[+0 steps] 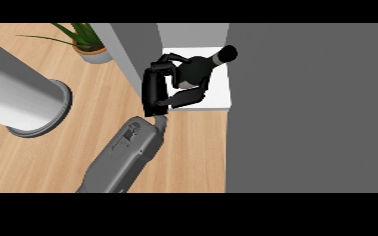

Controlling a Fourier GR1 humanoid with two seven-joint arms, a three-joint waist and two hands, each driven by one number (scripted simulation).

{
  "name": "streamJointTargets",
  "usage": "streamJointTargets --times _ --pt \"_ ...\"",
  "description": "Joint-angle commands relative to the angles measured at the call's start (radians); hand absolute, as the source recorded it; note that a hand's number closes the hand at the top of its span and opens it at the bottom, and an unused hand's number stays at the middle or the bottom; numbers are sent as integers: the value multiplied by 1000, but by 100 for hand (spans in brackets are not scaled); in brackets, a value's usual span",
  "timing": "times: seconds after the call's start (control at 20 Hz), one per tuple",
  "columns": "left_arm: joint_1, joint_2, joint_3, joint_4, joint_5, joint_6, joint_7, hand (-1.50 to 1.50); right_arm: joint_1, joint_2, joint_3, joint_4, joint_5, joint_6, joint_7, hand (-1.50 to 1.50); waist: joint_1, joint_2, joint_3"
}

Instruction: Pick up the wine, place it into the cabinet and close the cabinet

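Head view: dark wine bottle [198, 69], nearly black, glossy on the shoulder, neck pointing up and to the right with the rounded top toward the grey panel; tilted rather than upright as seen from above; held over the white shelf floor [215, 96] inside the open cabinet [140, 40]; contact with the shelf impossible to tell. Lower body of the bottle hidden behind the black hand [156, 87]; fingers [171, 59] curled over the near side of the bottle, thumb [184, 97] bent beneath it, pinching the bottle between them. Only one hand and one grey forearm [127, 155] visible, coming up from the lower edge left of centre; left or right not readable from this view alone; forearm cut off at the bottom. Large grey panel [303, 110] filling the right side, likely the cabinet door, covering whatever lies behind it. Wooden counter [66, 150] to the left and below; pale grey cylinder [26, 100] on a round base at the far left, cut by the edge; potted plant [87, 44] near the top left, leaves cropped.
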Motion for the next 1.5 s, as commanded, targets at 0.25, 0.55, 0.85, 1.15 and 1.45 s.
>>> streamJointTargets --times 0.25,0.55,0.85,1.15,1.45 --pt "-192 -9 72 235 56 -35 -1 150 -70 -18 -17 -114 -103 -58 115 -150 -12 3 -1" --pt "-250 -9 115 337 67 -72 -26 150 -55 8 36 -76 -34 -49 84 -150 -4 3 0" --pt "-296 -9 182 478 31 -69 -181 150 40 20 31 -139 -53 -8 46 -150 -14 4 0" --pt "-419 -7 254 627 52 -58 -223 150 -8 -16 -19 -63 -110 15 34 -150 -17 7 0" --pt "-407 -8 259 673 134 -90 -261 150 13 1 4 -153 -107 -25 88 -150 -37 6 -1"
